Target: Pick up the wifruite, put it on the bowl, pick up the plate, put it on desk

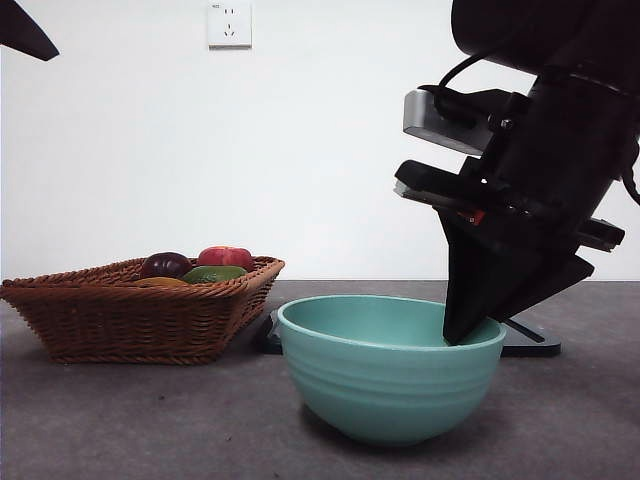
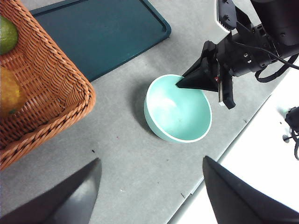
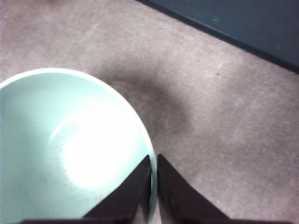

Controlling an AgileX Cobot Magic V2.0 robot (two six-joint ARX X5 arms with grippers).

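Note:
The teal-green bowl (image 1: 385, 385) stands empty on the grey desk (image 1: 120, 420). My right gripper (image 1: 466, 328) reaches down from the upper right and is shut on the bowl's rim, one jaw inside and one outside (image 3: 154, 186). The left wrist view shows this gripper (image 2: 181, 85) at the bowl's (image 2: 180, 112) edge. My left gripper (image 2: 150, 161) is open and empty, high above the desk. A yellow-brown fruit (image 1: 160, 282) lies half hidden in the basket; I cannot tell whether it is the wifruite. The dark teal flat plate (image 2: 103, 32) lies behind the bowl.
A wicker basket (image 1: 130, 320) stands at the left with a dark purple fruit (image 1: 166, 264), a red apple (image 1: 226, 257) and a green fruit (image 1: 214, 273). The left arm shows as a black tip (image 1: 22, 32) at the top left. A socket (image 1: 229, 24) is on the wall.

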